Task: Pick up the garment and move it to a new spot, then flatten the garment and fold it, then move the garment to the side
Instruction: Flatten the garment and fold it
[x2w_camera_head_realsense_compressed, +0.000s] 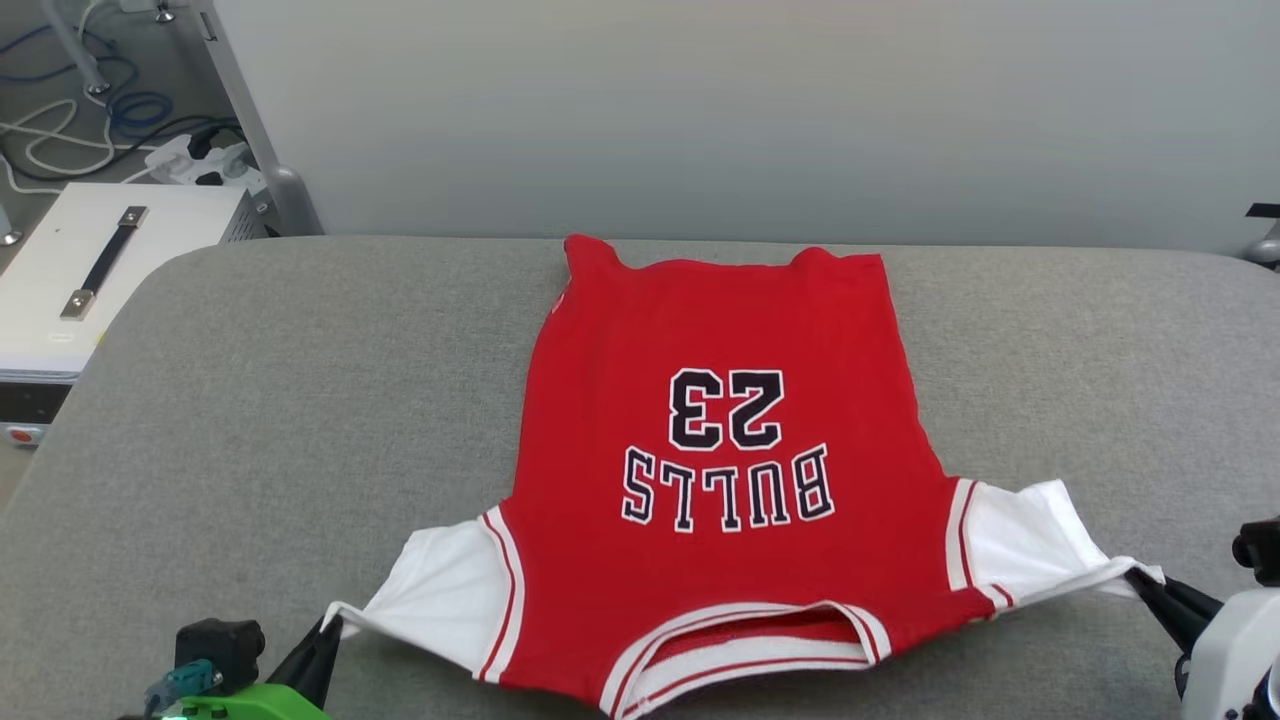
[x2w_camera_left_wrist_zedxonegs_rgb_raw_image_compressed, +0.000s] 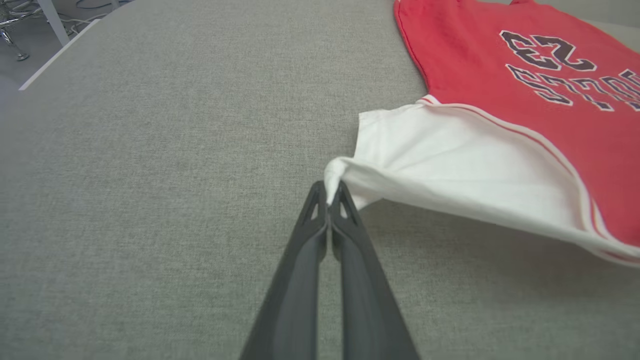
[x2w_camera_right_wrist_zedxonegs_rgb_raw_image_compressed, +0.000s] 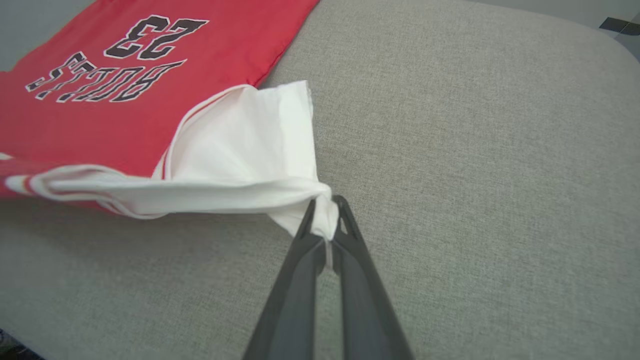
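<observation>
Left gripper (x2w_camera_left_wrist_zedxonegs_rgb_raw_image_compressed: 329, 194) pinched shut on one white sleeve tip, right gripper (x2w_camera_right_wrist_zedxonegs_rgb_raw_image_compressed: 326, 222) pinched shut on the other; near edge lifted, taut. Red jersey shirt (x2w_camera_head_realsense_compressed: 720, 560) spread mid-surface, hem far. Grey woven padded tabletop (x2w_camera_head_realsense_compressed: 250, 400), rounded corners, open room both sides.

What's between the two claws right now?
The garment, spread sleeve to sleeve on the grey table: left claw and right claw each pinch a white sleeve tip, per the head view.

Lettering on the red garment (x2w_camera_head_realsense_compressed: 720, 450): the number "23" above the word "BULLS", black characters with white outlines, appearing upside down in the head view and obliquely in both wrist views.
</observation>
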